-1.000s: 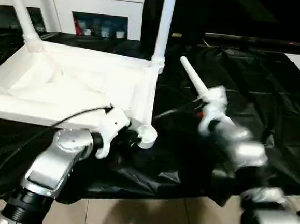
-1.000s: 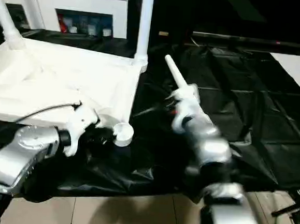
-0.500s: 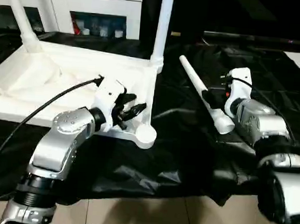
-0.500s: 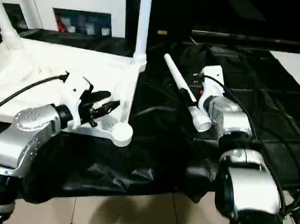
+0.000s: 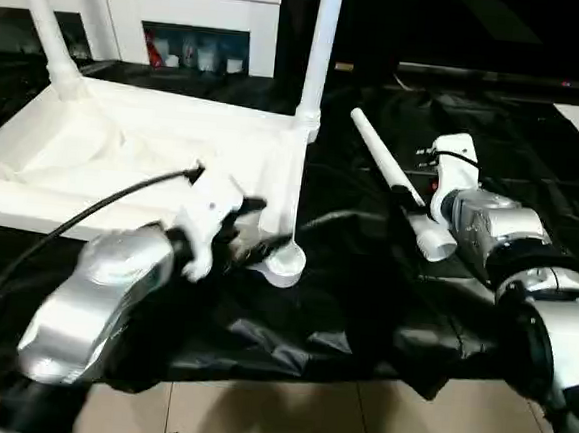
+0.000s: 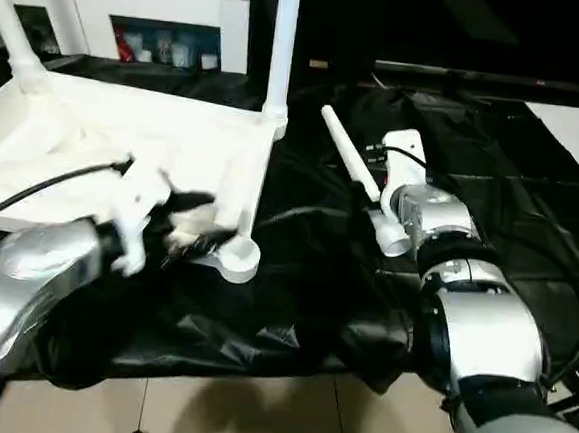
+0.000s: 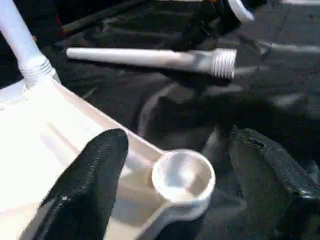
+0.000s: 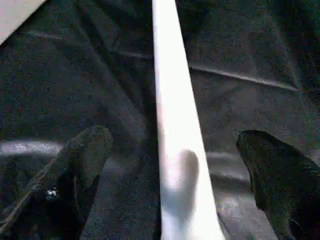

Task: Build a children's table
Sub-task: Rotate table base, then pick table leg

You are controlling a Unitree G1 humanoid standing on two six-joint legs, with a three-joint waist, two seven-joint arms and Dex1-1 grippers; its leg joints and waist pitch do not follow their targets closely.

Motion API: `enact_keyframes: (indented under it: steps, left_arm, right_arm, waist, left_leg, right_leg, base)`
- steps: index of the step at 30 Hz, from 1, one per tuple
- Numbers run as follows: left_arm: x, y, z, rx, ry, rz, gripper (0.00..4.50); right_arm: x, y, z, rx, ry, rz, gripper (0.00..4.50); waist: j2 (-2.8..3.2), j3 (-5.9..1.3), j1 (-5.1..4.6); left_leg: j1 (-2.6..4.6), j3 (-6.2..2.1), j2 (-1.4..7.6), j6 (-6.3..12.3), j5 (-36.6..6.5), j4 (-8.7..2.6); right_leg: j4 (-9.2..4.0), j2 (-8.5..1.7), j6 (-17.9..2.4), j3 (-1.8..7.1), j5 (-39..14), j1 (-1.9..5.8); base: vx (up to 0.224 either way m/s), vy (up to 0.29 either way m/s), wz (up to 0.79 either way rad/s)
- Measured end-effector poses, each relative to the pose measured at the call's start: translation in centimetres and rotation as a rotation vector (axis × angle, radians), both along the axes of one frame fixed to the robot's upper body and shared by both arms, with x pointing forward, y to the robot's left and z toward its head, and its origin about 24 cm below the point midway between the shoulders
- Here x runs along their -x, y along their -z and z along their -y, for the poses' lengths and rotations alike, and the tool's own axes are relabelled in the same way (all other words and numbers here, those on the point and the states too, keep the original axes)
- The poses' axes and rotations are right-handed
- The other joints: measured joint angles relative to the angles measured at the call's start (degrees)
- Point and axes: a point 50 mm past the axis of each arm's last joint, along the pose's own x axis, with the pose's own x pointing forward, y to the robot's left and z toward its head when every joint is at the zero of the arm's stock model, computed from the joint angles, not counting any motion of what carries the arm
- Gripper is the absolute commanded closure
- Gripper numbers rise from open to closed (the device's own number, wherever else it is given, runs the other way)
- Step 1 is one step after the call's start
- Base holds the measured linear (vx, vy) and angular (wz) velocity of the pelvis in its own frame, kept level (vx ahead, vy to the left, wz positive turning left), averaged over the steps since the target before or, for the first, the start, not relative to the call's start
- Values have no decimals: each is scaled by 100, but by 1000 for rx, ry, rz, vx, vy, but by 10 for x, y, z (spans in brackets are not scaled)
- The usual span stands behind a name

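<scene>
Right gripper (image 8: 175,165) is spread wide astride the loose leg (image 5: 397,185), centre-right, ungripped. Third-leg step: grasp needed, then threading into the empty socket (image 7: 183,176).

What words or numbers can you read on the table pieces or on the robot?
None can be read.
The tabletop, the loose leg and the two screwed-in legs are plain white.
The right gripper has small red marks on its white housing, too small to read.
The things behind the cabinet glass are too blurred to read.
</scene>
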Motion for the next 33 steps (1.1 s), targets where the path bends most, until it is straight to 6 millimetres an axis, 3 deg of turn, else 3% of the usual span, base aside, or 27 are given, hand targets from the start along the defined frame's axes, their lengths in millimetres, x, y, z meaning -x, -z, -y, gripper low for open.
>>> enact_keyframes:
  steps: [2, 6, 8, 14, 23, 27, 29, 33]
  left_arm:
    - [5, -1, -1, -10, 1, -6, 44]
    - [15, -5, -8, -40, -8, -18, 33]
    - [18, -7, -9, -51, -7, -22, 6]
    - [29, -5, -12, -80, -7, -55, 6]
    - [39, -12, -10, -58, -4, -62, 6]
    - [43, -13, -10, -57, 3, -83, 6]
    - [44, -13, -11, -64, -1, -92, 6]
    - [49, -13, -13, -69, -5, -107, 6]
  right_arm:
    - [0, 0, 0, -2, 2, -10, 0]
    - [1, 3, 0, -10, 20, -38, 0]
    - [2, 4, 0, -17, 29, -56, 0]
    - [4, 6, 2, -34, 70, -79, 0]
    - [4, 4, 11, 7, 82, -64, 0]
    - [5, 3, 17, 29, 94, -74, 0]
    - [6, 3, 18, 29, 91, -82, 0]
    - [7, 5, 17, 25, 71, -106, 0]
  waist:
    - [-23, 1, 16]
    - [-74, 6, 33]
    - [-102, 5, 51]
    - [-122, 26, 57]
    - [-107, 201, 13]
    - [-131, 259, 3]
    - [-136, 288, -6]
    - [-173, 430, -30]
  left_leg:
    - [0, 0, 1, -1, 0, 1]
    - [0, 0, 1, -2, 0, 8]
    - [-5, 0, 1, -3, 1, 12]
    - [-12, 1, -5, -4, 1, 22]
    - [-24, 1, -8, -5, 0, 18]
    - [-104, 3, -6, -16, 15, 18]
    - [-113, 4, -1, -13, 17, 16]
    - [-115, 6, 8, -17, 19, 7]
  right_leg:
    - [3, 0, 0, 0, 0, 0]
    - [19, -1, 3, 1, -2, -6]
    - [31, -3, 4, 1, -3, -15]
    - [56, -6, 7, 15, -4, -35]
    - [73, 7, 13, 43, -5, -72]
    - [75, 22, 11, 59, -3, -164]
    - [70, 35, 10, 67, -3, -173]
    - [73, 52, 9, 82, -3, -192]
  base:
    - [0, 0, 0]
    - [0, 0, 0]
    - [0, 0, 0]
    - [0, 0, 0]
    - [0, 0, 0]
    - [0, 0, 0]
    - [0, 0, 0]
    - [0, 0, 0]
